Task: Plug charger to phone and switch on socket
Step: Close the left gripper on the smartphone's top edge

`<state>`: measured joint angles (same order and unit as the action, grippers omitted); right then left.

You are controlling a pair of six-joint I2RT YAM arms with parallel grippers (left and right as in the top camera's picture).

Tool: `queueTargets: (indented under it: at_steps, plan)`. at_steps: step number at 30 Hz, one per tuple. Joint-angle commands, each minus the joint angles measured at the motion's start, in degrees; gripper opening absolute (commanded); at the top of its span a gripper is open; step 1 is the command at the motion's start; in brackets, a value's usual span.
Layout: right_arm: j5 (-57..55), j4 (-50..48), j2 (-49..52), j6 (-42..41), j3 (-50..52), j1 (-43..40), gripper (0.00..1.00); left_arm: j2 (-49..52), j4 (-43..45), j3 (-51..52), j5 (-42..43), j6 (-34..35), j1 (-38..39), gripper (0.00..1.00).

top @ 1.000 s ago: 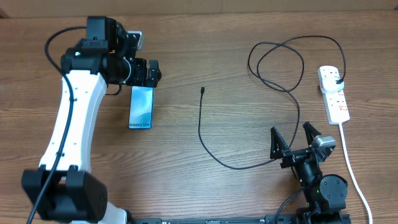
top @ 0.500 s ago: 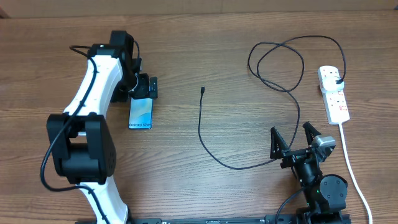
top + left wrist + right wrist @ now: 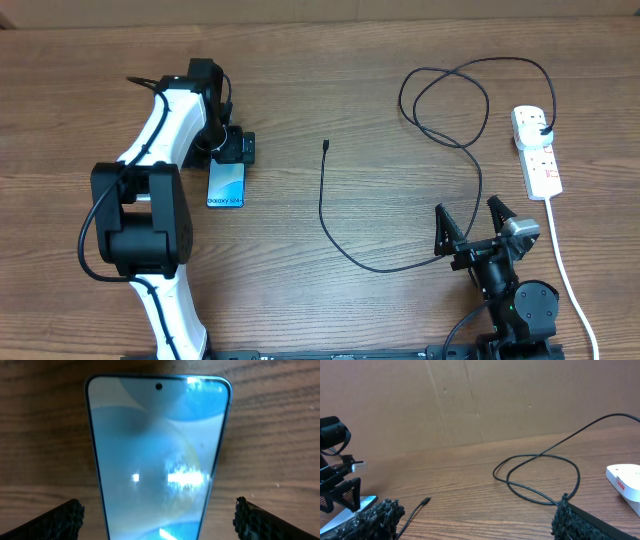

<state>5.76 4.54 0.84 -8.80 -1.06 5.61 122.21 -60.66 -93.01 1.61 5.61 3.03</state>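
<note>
While the phone (image 3: 227,183) lies flat and lit at nine o'clock on the wooden tabletop (image 3: 300,90), the left fingers (image 3: 62,516) stand wide apart on either side of it, touching neither edge. The charger (image 3: 321,205) has its free tip near the centre. Its cable curves to a loop at one o'clock, and its plug sits in the socket (image 3: 540,160) at three o'clock. The right fingers (image 3: 443,228) are spread and empty at four o'clock.

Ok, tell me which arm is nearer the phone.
Left. Left fingers hang open over the phone; right fingers stand open far across the table, beside the cable.
</note>
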Motion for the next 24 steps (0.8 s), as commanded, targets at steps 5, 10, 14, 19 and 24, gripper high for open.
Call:
queueTargets:
  at_steps: [5,10,14,19,24]
  plan:
    - [0.1,-0.3,-0.7,0.1,0.6,-0.5,1.00,1.1,1.9,-0.7,-0.9,-2.5,1.6,0.96]
    - [0.1,-0.3,-0.7,0.1,0.6,-0.5,1.00,1.3,3.8,0.4,-2.7,-2.3,2.7,0.97]
    - [0.1,-0.3,-0.7,0.1,0.6,-0.5,1.00,1.3,4.4,2.1,-2.8,-1.7,2.8,0.95]
    - [0.1,-0.3,-0.7,0.1,0.6,-0.5,1.00,1.3,4.8,4.5,-3.5,-1.3,2.6,0.95]
    - [0.1,-0.3,-0.7,0.1,0.6,-0.5,1.00,1.2,4.8,5.1,-3.8,-1.3,2.6,0.94]
